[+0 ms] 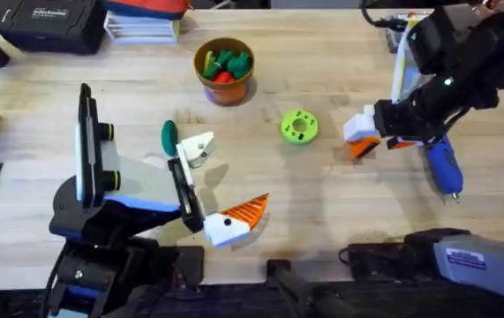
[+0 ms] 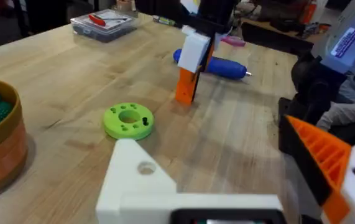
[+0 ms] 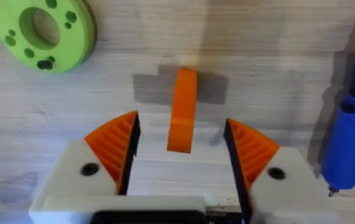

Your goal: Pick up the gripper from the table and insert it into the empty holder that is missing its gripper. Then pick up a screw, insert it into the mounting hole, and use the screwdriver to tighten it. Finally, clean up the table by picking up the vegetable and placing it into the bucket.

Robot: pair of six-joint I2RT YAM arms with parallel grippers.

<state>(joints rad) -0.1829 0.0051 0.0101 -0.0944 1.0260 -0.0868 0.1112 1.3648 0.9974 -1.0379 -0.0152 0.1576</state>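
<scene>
The first step is in hand: the loose orange gripper (image 3: 182,111) is being picked up and is not yet gripped. It is seen standing on the table (image 1: 340,203), between the lime-green disc (image 1: 299,126) and the blue screwdriver (image 1: 443,165). The right gripper (image 1: 364,137) is lowered over it, its jaws spread and set to either side of the piece, with a gap left at each pad.

Next, the jaws are to be closed squarely on the piece, which is judged narrow and easily tipped. It is then to be carried across to the empty white holder (image 1: 197,148) on the left gripper (image 1: 225,181), which is held wide apart and grasps nothing.

The bucket (image 1: 225,88) is found already loaded with bunched green, red and yellow toy vegetables. The dark green vegetable (image 1: 169,137) is left on the table just beside the holder. A small dark thing, possibly a screw, is seen in the disc.
</scene>
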